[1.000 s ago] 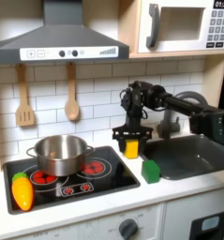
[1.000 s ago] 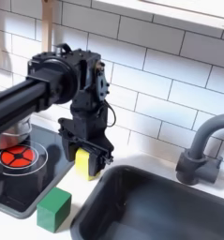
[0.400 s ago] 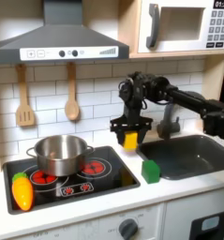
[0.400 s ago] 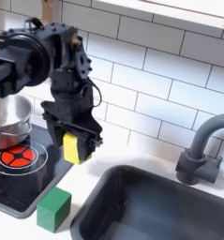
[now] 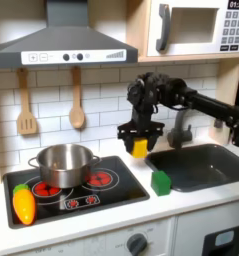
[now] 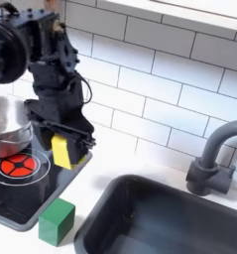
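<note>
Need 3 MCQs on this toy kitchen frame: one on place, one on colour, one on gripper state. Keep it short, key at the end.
1. Where does the small green cube sit?
A. in the sink
B. on the counter between stove and sink
C. inside the pot

2. What colour is the block in the gripper?
A. yellow
B. red
C. blue

3. What is the state of the gripper?
A. open above the pot
B. resting flat on the counter
C. shut on the block, held off the counter

Key: 1 B, the cube lies between the black stovetop and the dark sink basin. 2 A, the small yellow block shows between the fingers. 3 C, in both exterior views the block hangs clear of the counter, to the right of the steel pot.
</note>
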### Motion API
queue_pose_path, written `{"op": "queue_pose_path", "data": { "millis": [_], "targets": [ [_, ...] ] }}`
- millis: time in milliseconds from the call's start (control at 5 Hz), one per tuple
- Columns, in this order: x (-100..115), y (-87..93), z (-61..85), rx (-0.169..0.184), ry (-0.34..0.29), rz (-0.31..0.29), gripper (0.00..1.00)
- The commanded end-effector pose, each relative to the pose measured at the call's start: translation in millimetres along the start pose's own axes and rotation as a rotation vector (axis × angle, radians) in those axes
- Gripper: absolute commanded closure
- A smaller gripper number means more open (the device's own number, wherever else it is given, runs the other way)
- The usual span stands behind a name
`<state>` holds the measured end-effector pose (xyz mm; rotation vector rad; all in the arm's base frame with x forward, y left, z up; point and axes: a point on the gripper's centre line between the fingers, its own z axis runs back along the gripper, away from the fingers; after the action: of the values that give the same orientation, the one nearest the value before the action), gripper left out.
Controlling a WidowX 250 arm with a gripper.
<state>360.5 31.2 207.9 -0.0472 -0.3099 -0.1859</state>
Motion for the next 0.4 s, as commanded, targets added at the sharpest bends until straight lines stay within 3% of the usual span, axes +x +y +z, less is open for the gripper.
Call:
{"op": "queue_pose_path", "data": {
  "millis": [0, 200],
  "targets": [
    [-9.4, 22.0, 8.4, 0.016, 0.000, 0.110, 1.00],
    [-13.5, 33.2, 13.3, 0.031, -0.009, 0.148, 1.00]
  ]
}}
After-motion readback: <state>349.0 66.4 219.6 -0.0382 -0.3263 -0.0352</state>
